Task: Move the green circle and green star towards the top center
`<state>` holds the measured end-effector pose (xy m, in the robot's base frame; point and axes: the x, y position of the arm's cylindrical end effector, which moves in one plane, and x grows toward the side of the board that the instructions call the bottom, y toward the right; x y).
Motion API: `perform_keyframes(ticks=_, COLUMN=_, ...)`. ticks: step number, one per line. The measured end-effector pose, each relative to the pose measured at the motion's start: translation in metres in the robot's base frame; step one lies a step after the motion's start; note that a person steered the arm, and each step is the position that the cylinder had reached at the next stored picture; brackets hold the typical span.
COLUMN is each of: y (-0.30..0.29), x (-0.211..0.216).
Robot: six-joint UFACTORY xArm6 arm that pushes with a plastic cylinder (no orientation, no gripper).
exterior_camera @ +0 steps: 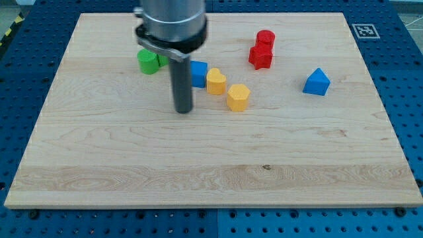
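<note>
A green block (pixel 149 61) sits at the view's upper left, in plain view beside the arm's housing; it is a round cylinder, and a second green piece seems to lie just behind it to the right, mostly hidden. My tip (pixel 183 110) rests on the board below and to the right of the green block, apart from it. A blue block (pixel 198 73) stands just right of the rod.
A yellow heart (pixel 216 81) and a yellow hexagon (pixel 238 96) lie right of my tip. A red cylinder (pixel 265 38) and a red star-like block (pixel 260 57) stand at the upper right. A blue block (pixel 316 82) sits further right. The wooden board (pixel 198 172) has blue pegboard around it.
</note>
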<state>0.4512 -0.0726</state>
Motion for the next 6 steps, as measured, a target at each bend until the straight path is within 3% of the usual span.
perform_keyframes(ticks=1, y=-0.05, x=-0.027)
perform_keyframes(ticks=3, y=-0.076, x=-0.034)
perform_keyframes(ticks=4, y=-0.08, x=-0.064)
perform_keyframes(ticks=6, y=-0.077, x=-0.083)
